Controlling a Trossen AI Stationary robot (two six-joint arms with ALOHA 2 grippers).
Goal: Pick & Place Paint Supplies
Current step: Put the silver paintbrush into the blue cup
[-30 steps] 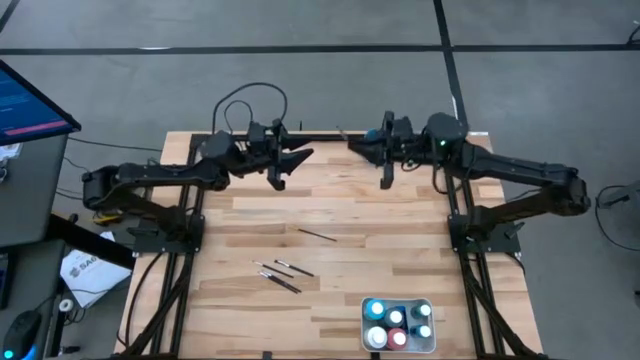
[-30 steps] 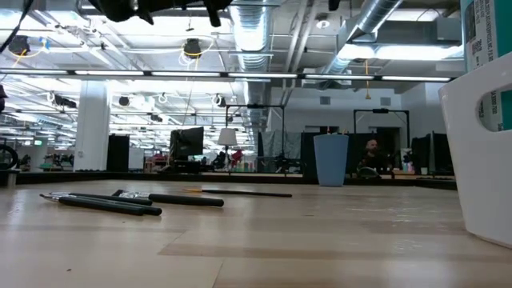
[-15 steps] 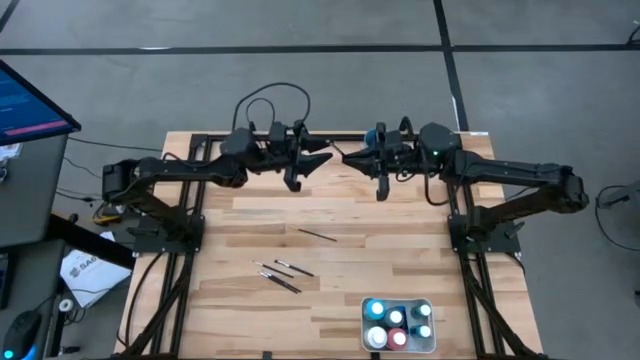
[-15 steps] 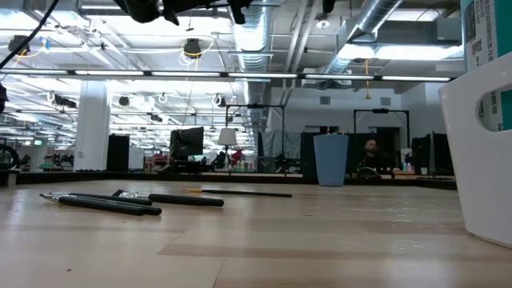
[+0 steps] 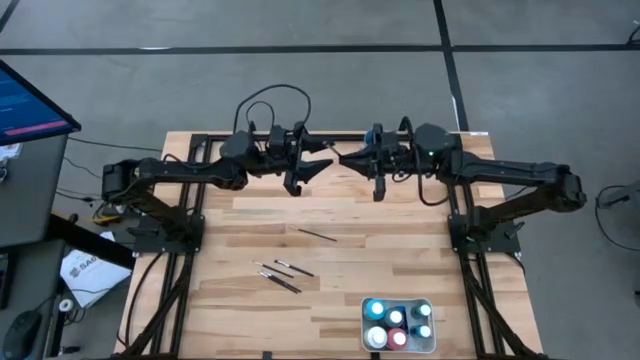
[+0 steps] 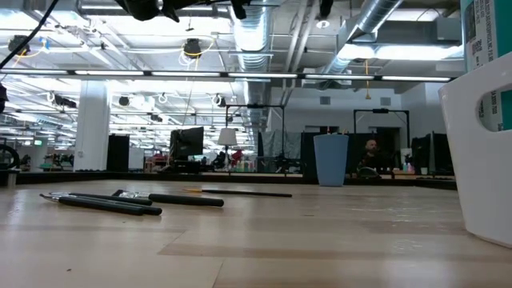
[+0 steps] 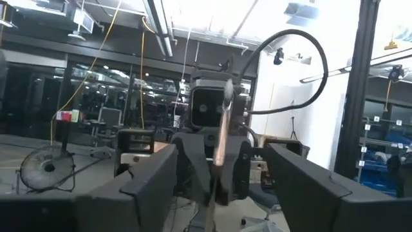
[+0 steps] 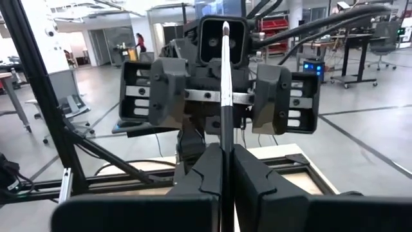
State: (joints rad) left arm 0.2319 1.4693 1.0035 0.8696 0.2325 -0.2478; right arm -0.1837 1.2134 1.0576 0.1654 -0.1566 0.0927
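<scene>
— Grippers, state and place?
— Right gripper [image 8: 222, 169]: fingers closed on a brush [image 8: 225, 84], held upright between them, pale tip outward. Left gripper [image 5: 318, 165]: jaws apart, nothing between the fingers [image 7: 138, 187]. Both hang above the far middle of the table [image 5: 350, 290], tip to tip, almost touching. In the right wrist view the brush stands in front of the left gripper's open jaws; in the left wrist view the same brush shows between the two dark fingers, out at the right gripper.

— Loose brushes?
— One brush [image 5: 316, 235] alone near the table's middle. A cluster of brushes [image 5: 280, 275] nearer the front, left of centre, lying side by side at a slant. In the low view they lie flat on the wood, dark handles toward the right; exact count cannot be told.

— Bottles?
— Bottles [image 5: 397, 325], blue, red and whitish with light caps, standing in the tray [image 5: 430, 345] at the front right.

— Cup?
— Cup [image 6: 331, 159], blue, upright at the far edge in the low view.
</scene>
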